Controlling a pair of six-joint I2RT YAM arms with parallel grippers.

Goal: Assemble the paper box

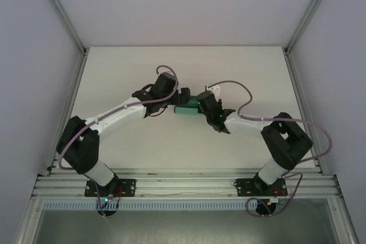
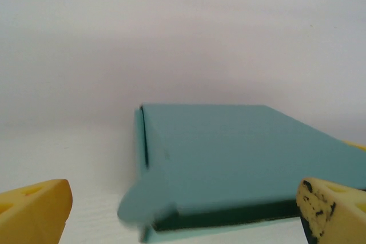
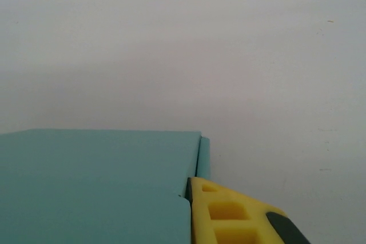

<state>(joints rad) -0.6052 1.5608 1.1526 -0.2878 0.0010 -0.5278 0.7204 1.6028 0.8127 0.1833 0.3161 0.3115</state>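
The paper box is a teal-green flat rectangular box lying mid-table between both grippers. My left gripper is at its left end. In the left wrist view the box lies between the yellow fingers, which stand wide apart and clear of it; a rounded tab sticks out at the near corner, blurred. My right gripper is at the box's right end. In the right wrist view one yellow finger presses against the box's edge; the card hides the other finger.
The white table is enclosed by white walls and aluminium frame posts. A metal rail runs along the near edge by the arm bases. Cables loop above both wrists.
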